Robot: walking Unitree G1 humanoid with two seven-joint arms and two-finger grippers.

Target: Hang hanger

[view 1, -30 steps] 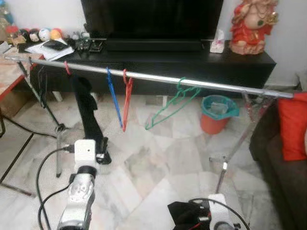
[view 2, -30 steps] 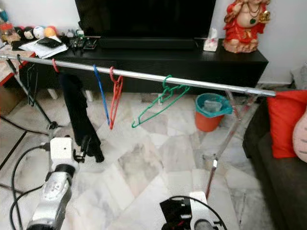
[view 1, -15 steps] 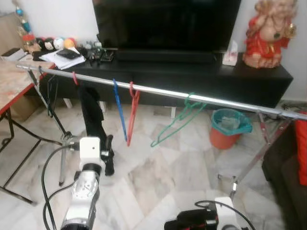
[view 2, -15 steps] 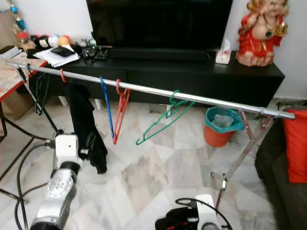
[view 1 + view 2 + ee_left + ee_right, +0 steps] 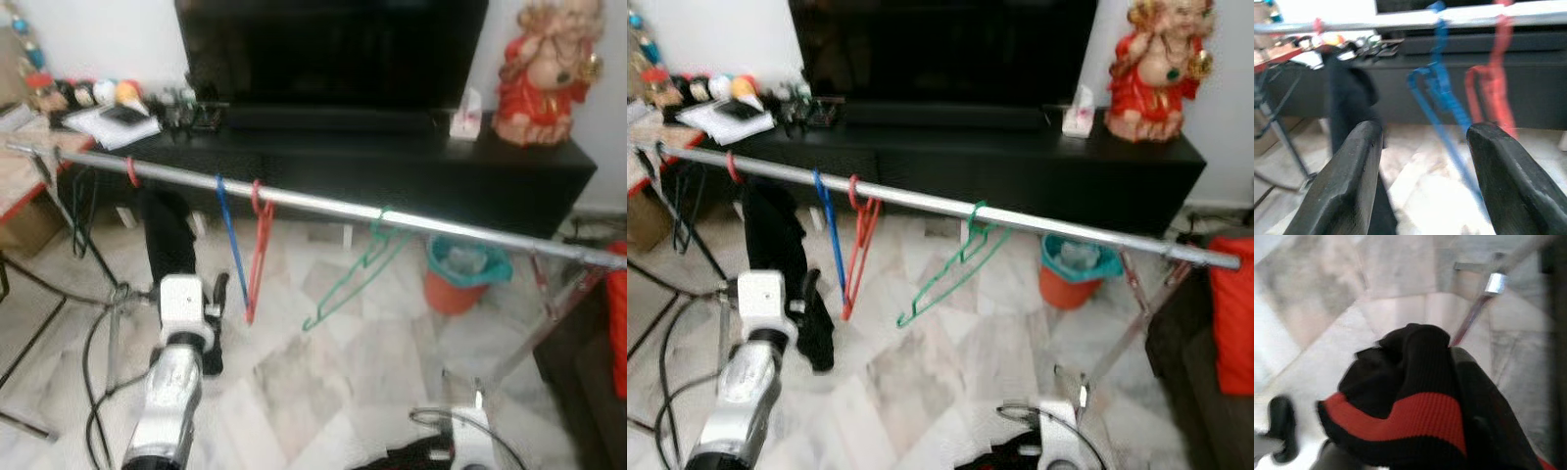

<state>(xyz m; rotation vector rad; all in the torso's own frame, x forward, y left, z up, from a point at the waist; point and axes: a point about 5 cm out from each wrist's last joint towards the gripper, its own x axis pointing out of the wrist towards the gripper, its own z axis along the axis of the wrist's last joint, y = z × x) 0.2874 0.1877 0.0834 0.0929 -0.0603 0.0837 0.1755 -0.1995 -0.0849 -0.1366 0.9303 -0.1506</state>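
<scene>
Ahead of the robot and above both arms, a silver rail (image 5: 323,204) is seen running across the room from upper left down to the right. On it a black garment (image 5: 168,235), a blue hanger (image 5: 231,240), a red hanger (image 5: 259,250) and a green hanger (image 5: 348,279) are hung, the green one tilted and farthest right.

The left gripper (image 5: 1422,191) is raised toward the rail with its fingers spread and nothing between them; in the left wrist view the blue hanger is lined up in the gap, the red one just beside it, both beyond the fingertips and untouched.

The right gripper (image 5: 1449,396) is held low over the floor, and a black cloth with a red band (image 5: 1415,416) is draped over it; whether it is clamped cannot be told.

The left arm is judged the nearer, with the hangers' long axes hanging downward ahead of it.
</scene>
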